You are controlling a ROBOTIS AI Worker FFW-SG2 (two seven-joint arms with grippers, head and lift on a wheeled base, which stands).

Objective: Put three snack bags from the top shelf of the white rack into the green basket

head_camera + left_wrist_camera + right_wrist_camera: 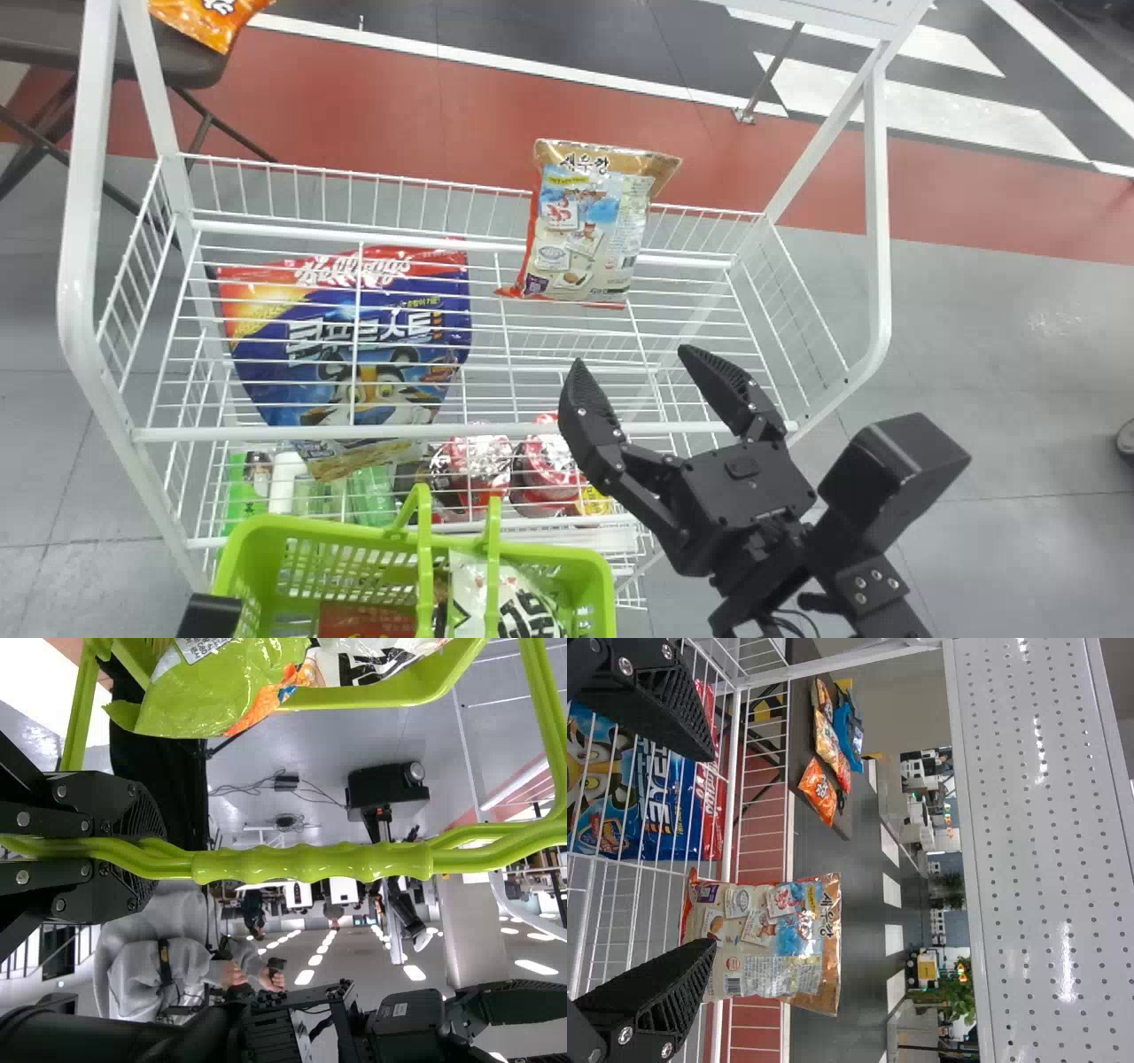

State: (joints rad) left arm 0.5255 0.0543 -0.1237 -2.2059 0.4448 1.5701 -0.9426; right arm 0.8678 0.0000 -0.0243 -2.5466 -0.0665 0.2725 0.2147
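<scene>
Pinching the handle (310,864) of the green basket (606,592), the left gripper (208,616) occupies the foreground; packed bags (523,610) lie inside. Beyond, the right gripper (629,356), its fingers spread, is over the front of the white rack (354,433). One snack bag (589,232) stands upright at the top shelf's back rail, apart from the fingers.

Behind the basket (310,529), the rack (399,433) holds a bag (589,235).

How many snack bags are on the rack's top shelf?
1: a beige bag at the back rail of the top shelf; another could hide behind it. The blue bag lies below that shelf.
</scene>
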